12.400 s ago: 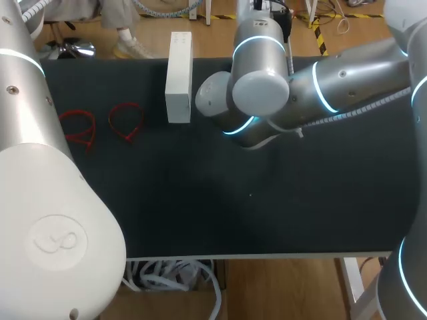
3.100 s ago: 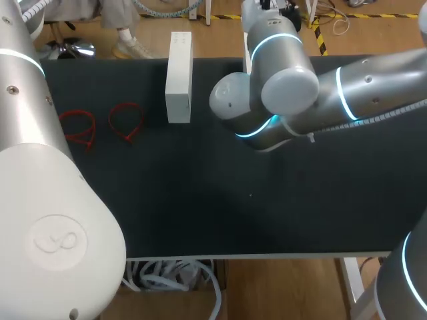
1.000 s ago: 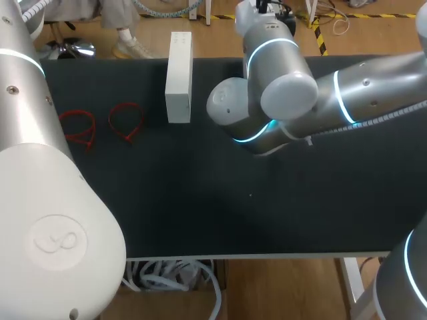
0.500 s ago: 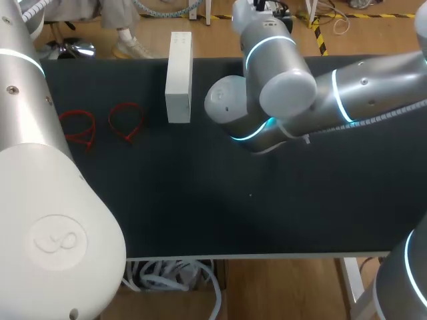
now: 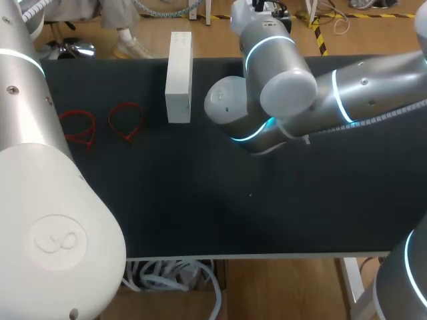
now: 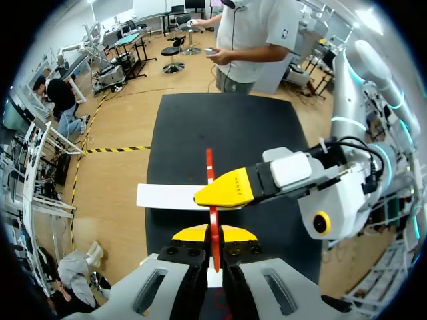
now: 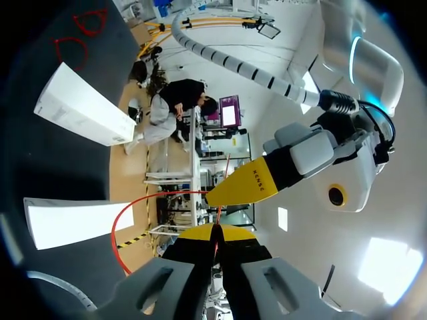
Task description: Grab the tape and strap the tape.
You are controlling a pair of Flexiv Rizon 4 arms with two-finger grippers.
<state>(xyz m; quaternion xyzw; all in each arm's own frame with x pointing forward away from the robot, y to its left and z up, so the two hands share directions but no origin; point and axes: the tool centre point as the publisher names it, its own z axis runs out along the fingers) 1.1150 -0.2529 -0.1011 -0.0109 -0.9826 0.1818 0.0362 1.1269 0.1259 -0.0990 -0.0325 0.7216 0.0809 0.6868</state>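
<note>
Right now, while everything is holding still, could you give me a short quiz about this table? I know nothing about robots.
1. How many red cable-tie loops lie on the table?
2. True or false: the left gripper is empty.
3. In the head view, the white box lies: A) on top of the loops, B) between the loops and the right arm, C) off the table.
Key: 1. Two. 2. False, it is shut on a red cable tie. 3. B.
</note>
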